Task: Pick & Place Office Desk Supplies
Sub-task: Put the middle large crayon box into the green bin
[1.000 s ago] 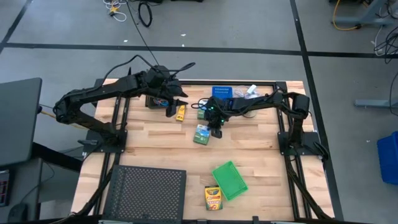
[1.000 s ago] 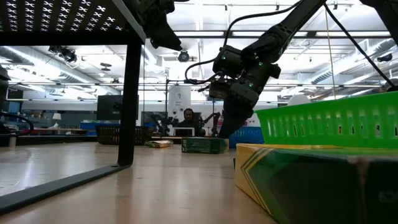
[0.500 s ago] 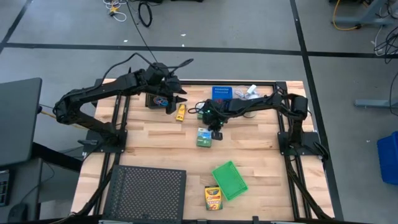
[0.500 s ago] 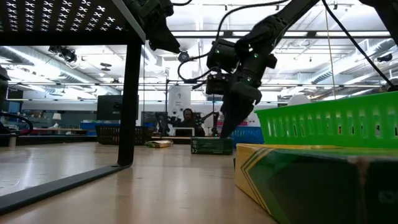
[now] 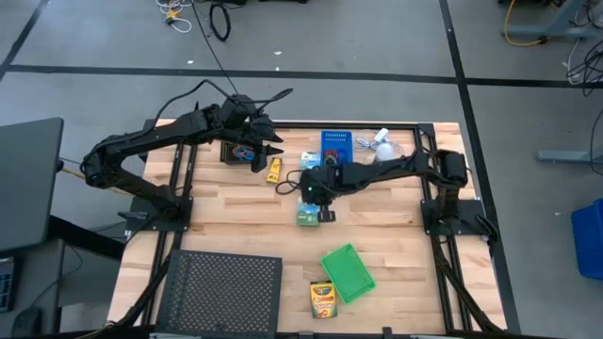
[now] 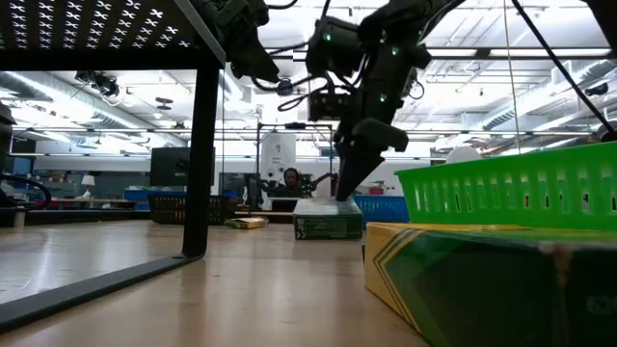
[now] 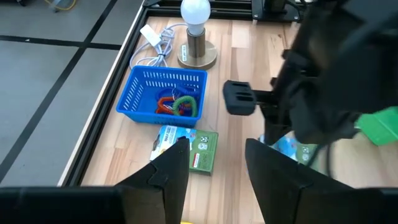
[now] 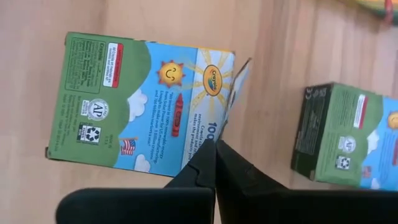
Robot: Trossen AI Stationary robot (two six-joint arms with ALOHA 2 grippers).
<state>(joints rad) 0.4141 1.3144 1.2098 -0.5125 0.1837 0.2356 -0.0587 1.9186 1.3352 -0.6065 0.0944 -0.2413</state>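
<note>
A green-white box (image 8: 137, 102) lies flat on the table's middle (image 5: 306, 216), its end flap (image 8: 239, 81) standing up. My right gripper (image 8: 215, 149) points steeply down at that end (image 6: 341, 195), shut. A second green-white box (image 8: 348, 137) lies farther back (image 5: 310, 160). My left gripper (image 7: 217, 168) hangs open at the far left (image 5: 261, 153), over a black bin (image 5: 234, 151) with coloured loops, nothing between its fingers. A yellow tube (image 5: 273, 169) lies beside that bin. A blue bin (image 7: 163, 93) holds more loops. My right gripper pinches the box's raised end flap (image 8: 225, 127) at its lower part between the two fingertips (image 8: 202, 163). The fingers come from above, slanting down. The box rests flat on the table with only the flap held up.
A lamp with a white bulb (image 5: 382, 139) stands at the far edge beside the blue bin (image 5: 336, 141). Near the front lie a green bin (image 5: 347, 273), a yellow crayon box (image 5: 323, 299) and a black mesh tray (image 5: 224, 290).
My right gripper has shut, tipped more steeply downward, and gone toward the table's near edge and a little left. The green-white box under it has slid a short way toward the near edge, staying flat on the table.
</note>
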